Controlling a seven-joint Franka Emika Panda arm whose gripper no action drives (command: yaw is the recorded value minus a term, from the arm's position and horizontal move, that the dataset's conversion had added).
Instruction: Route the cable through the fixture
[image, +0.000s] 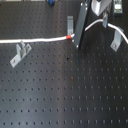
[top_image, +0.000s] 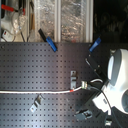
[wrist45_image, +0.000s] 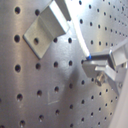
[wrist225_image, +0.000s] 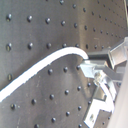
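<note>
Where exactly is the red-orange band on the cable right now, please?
In the first exterior view, the red-orange band sits on the cable just left of the gripper, below a metal bracket.

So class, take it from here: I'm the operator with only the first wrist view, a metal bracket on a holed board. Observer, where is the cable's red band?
Observer: In the first exterior view the red band on the cable lies well to the left of the fingers.
Operator: And the rest of the cable?
Observer: It runs to the first exterior view's left edge, passing just above a bracket.
Operator: Anything at the board's edge?
Observer: In the second exterior view, two blue clips at the top edge.
</note>
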